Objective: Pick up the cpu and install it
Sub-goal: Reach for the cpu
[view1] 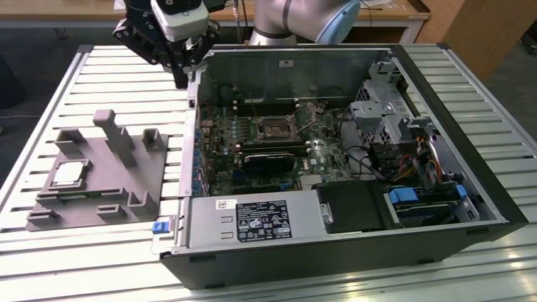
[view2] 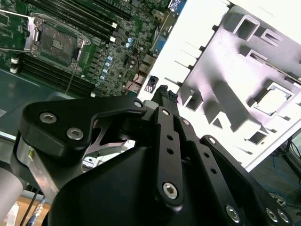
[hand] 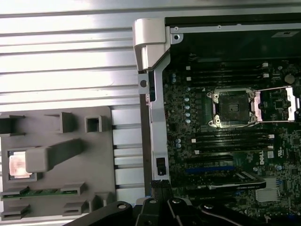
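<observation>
Your cpu (view1: 69, 174) lies flat in a recess of the grey fixture (view1: 109, 184), which sits on the slatted tabletop (view1: 100, 75) at the exterior view's left. It is well apart from your tool (view1: 183, 78), nearer the camera and further to the exterior view's left. Both wrist views show the same chip (hand: 16, 165) (view2: 272, 101) seated in the fixture, untouched.

You have one cpu, one fixture, one open computer case (view1: 336, 251) and one processor socket (view1: 275, 128) on its board. In the first wrist view the socket (hand: 232, 108) has its metal frame swung out to one side.

Your tool points straight down and hangs in the air over the far left corner of the case, above the strip between case wall and fixture. Its fingers (view2: 162, 92) are drawn together at the tips and hold nothing. The arm (view1: 293, 19) rises behind the far side of the case.
</observation>
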Robot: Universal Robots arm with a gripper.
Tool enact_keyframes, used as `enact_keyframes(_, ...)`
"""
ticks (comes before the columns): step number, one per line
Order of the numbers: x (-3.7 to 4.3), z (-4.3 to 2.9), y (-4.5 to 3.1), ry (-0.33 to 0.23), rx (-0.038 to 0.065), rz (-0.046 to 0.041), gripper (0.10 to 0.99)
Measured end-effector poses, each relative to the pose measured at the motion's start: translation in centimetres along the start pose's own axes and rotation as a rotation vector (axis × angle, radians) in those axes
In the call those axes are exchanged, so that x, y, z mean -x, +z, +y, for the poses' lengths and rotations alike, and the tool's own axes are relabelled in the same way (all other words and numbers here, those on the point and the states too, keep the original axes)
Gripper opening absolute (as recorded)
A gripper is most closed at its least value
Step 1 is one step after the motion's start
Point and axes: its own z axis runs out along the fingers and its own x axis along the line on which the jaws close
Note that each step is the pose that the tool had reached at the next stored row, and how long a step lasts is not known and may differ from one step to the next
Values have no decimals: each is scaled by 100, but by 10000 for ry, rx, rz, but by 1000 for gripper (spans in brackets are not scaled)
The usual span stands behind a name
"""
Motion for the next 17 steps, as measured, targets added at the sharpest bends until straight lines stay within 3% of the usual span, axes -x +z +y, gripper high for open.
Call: enact_keyframes(17, -106, -9, 13, 1, 0, 0, 106)
